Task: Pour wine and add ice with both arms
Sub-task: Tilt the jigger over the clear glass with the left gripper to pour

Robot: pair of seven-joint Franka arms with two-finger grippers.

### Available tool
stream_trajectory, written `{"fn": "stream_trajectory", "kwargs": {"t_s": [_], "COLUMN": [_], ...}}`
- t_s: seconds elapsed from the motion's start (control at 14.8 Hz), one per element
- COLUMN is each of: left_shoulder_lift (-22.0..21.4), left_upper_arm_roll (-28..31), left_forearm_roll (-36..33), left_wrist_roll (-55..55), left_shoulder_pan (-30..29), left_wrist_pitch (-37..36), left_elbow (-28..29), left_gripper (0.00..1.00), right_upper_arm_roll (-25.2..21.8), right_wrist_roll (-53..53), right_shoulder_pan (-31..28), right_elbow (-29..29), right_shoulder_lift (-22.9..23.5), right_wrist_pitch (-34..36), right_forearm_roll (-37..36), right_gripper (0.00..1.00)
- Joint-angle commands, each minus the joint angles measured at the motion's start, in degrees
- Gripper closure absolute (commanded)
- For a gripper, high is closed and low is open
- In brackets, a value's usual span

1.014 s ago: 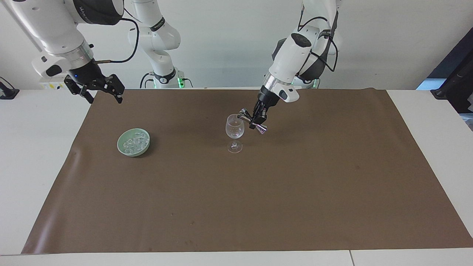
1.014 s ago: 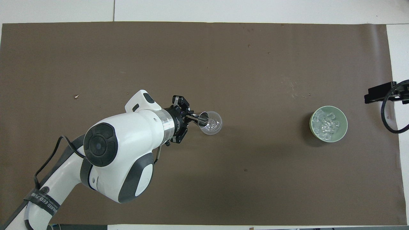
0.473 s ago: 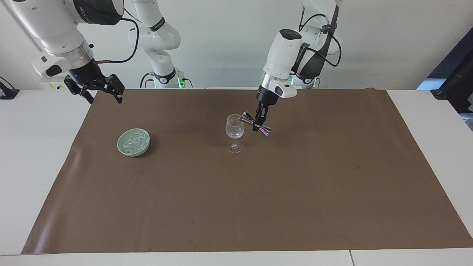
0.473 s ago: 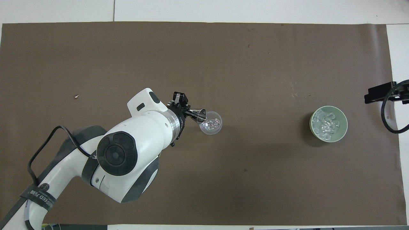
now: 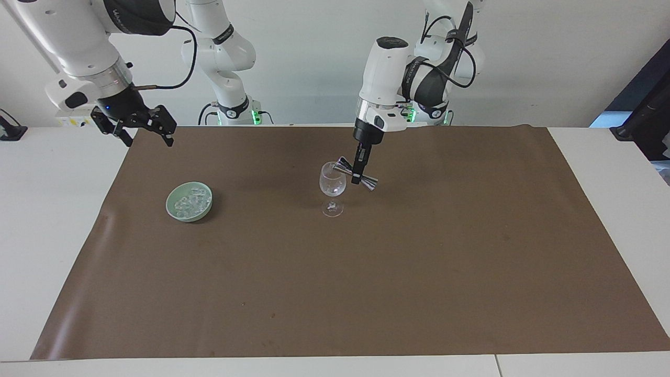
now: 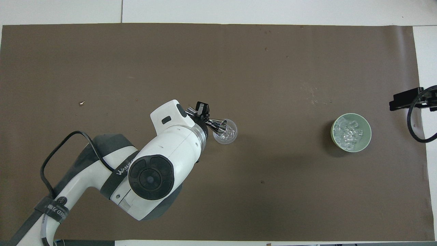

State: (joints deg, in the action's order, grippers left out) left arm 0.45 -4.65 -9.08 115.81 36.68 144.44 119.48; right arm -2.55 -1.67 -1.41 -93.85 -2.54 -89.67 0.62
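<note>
The left pincer (image 5: 357, 179) hung over the desk (image 5: 57, 220) beside the glass (image 5: 332, 180), clamped on the waist of a steel jigger (image 5: 357, 174). The jigger lay tipped, its raised mouth at the glass's rim. The glass stood mid-mat (image 5: 419, 272) on a thin stem, upright. The wine was too clear to make out in either view; glints showed in the bowl of the glass, but whether liquid or reflection could not be told.

The jigger looked light, stiff and slick, so its narrow waist was the sound place to grip. The glass looked fragile and top-heavy; a knock from the jigger at the rim could likely topple it.

The right pincer (image 5: 137, 125) waited with fingers spread and nothing in them, raised over the mat's edge at the right arm's end of the desk.

About as far from the robots as the glass, toward that same end, sat the green bowl (image 5: 170, 210), heaped with ice (image 5: 189, 203), well apart from both pincers. The cubes looked small, hard and slippery, best pinched one at a time across flat faces.
</note>
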Motion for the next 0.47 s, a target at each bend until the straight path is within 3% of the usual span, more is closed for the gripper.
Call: {"fn": "stream_trajectory", "kwargs": {"t_s": [0.0, 0.41], "left_shoulder_lift": [2.01, 1.4], "left_upper_arm_roll": [0.34, 0.34], "left_forearm_roll": [-4.0, -9.89], "left_wrist_roll": [1.96, 4.42], "left_shoulder_pan": [0.85, 3.3], "left_wrist_pitch": [-4.15, -11.45], "left_elbow": [-4.6, -4.87], "left_gripper": [1.0, 1.0], "right_upper_arm_roll": [0.17, 0.26], "right_wrist_roll": [-0.44, -0.53], "right_shoulder_pan": [-0.44, -0.44], "right_elbow": [-0.55, -0.63], "right_shoulder_lift": [-0.89, -0.89], "right_wrist_pitch": [0.91, 0.91], "right_forearm_roll": [0.7, 0.7], "right_gripper": [0.0, 0.0]}}
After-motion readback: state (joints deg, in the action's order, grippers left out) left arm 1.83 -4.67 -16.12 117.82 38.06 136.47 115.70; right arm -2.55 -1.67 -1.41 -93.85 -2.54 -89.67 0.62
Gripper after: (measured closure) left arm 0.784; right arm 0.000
